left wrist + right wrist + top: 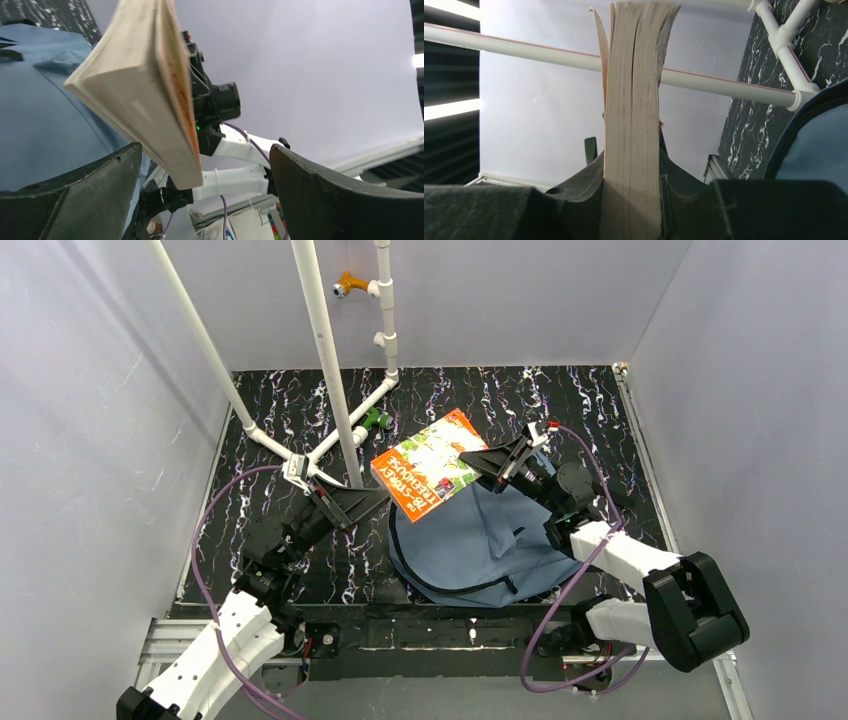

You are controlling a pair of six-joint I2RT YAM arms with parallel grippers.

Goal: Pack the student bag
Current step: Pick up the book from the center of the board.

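The student bag [480, 540], dusty-blue with black trim, lies on the mat near the front middle. A thick orange-covered book [430, 465] hangs above the bag's far left edge, held off the mat. My right gripper [492, 462] is shut on the book's right edge; in the right wrist view its page block [631, 125] stands clamped between both fingers. My left gripper [372, 498] is open just left of the book, not touching it. In the left wrist view the book [145, 95] floats ahead of the wide-apart fingers [85, 195], with the bag [45, 110] at left.
A white pipe frame [325, 360] stands on the marbled black mat [300, 430] at the back left, close behind the book. A small green object [376, 420] sits by the frame's foot. Grey walls enclose the mat on three sides.
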